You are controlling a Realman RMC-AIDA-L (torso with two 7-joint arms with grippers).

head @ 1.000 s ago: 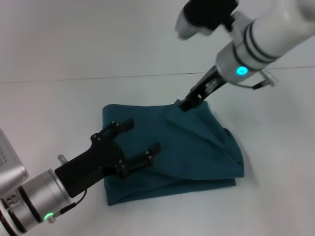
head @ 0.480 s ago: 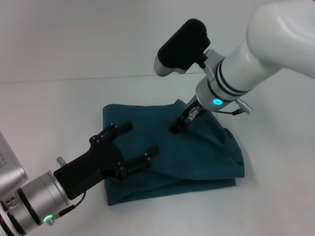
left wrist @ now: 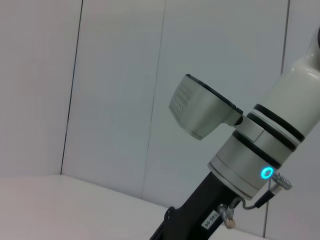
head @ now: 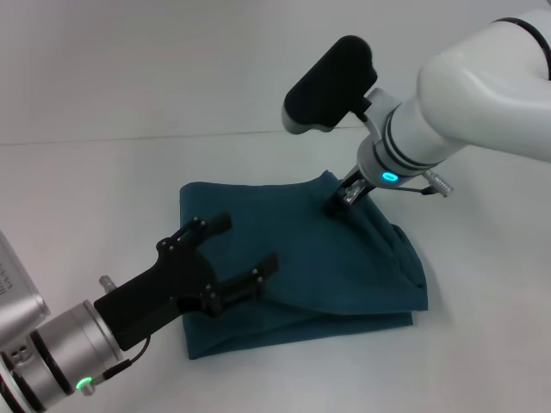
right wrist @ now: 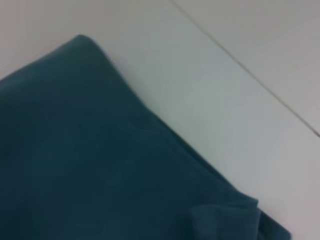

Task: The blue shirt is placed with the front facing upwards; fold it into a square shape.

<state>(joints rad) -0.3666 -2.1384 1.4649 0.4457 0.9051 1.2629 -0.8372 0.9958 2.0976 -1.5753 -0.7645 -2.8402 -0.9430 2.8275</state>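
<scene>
The blue shirt [head: 301,267] is lying folded at frame centre. The right gripper [head: 337,203] is pressing its upper edge, jaw state unclear. The left gripper [head: 245,254] is hovering wide open, empty, lower left

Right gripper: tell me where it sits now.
In the head view the right gripper is right of centre, tips down on the far edge of the folded dark teal-blue cotton shirt, opposite the left gripper.

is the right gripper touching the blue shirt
Touching: in the head view the right gripper tips press into the blue shirt at its far edge.
</scene>
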